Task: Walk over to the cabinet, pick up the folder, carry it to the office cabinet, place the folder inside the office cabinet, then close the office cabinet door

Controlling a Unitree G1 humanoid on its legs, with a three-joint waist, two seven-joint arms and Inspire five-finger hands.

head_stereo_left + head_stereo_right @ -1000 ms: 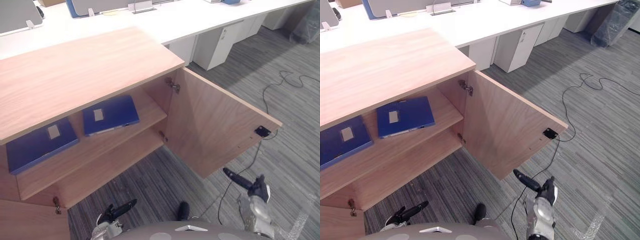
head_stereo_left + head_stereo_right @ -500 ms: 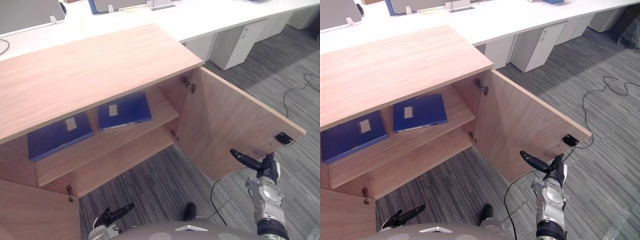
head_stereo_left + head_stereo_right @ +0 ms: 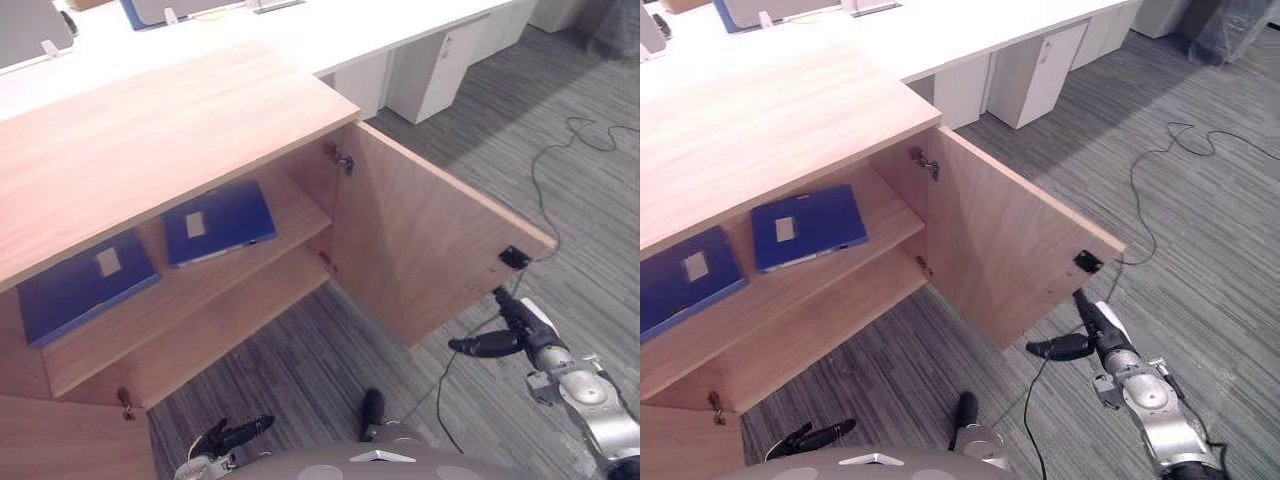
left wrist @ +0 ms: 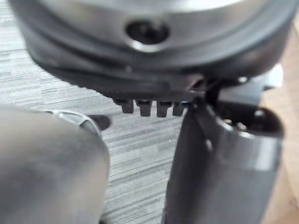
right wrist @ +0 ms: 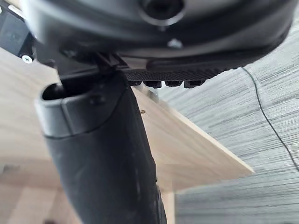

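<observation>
Two blue folders lie flat on the upper shelf of the wooden office cabinet (image 3: 150, 130): one at the right (image 3: 218, 222), one at the left (image 3: 85, 285). The cabinet's right door (image 3: 420, 240) stands wide open. My right hand (image 3: 522, 322) is open just outside that door's free edge, fingers straight and pointing up at the black catch (image 3: 514, 257), thumb stuck out toward the door. I cannot tell whether it touches the wood. In the right wrist view the door panel (image 5: 196, 149) lies close past the thumb (image 5: 103, 154). My left hand (image 3: 235, 435) hangs low, open and empty.
The cabinet's left door (image 3: 60, 440) also stands open at the lower left. White desks (image 3: 300, 30) run behind the cabinet, with white drawer units (image 3: 440, 70) under them. Grey carpet (image 3: 560, 180) spreads to the right of the open door.
My right hand has risen and turned from below the door to beside its free edge, under the catch. The head camera has shifted. The folders and left hand stayed put.
</observation>
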